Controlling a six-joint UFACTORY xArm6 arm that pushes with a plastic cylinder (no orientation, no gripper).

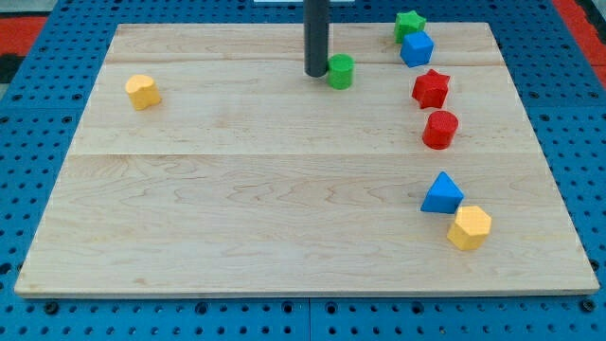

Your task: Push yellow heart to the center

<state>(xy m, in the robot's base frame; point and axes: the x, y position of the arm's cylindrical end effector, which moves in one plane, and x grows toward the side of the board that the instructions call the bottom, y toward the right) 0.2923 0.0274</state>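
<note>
The yellow heart [142,92] lies near the board's upper left edge. My tip [315,73] rests on the board at the view's top centre, far to the right of the heart. The tip stands just left of a green cylinder [341,71], close to it or touching it. The rod rises straight up out of the view.
A green star [409,24] and a blue cube [417,48] sit at the top right. A red star [431,88] and a red cylinder [440,129] lie below them. A blue triangle [442,193] and a yellow hexagon [470,227] sit at the lower right. The wooden board [237,189] lies on a blue pegboard.
</note>
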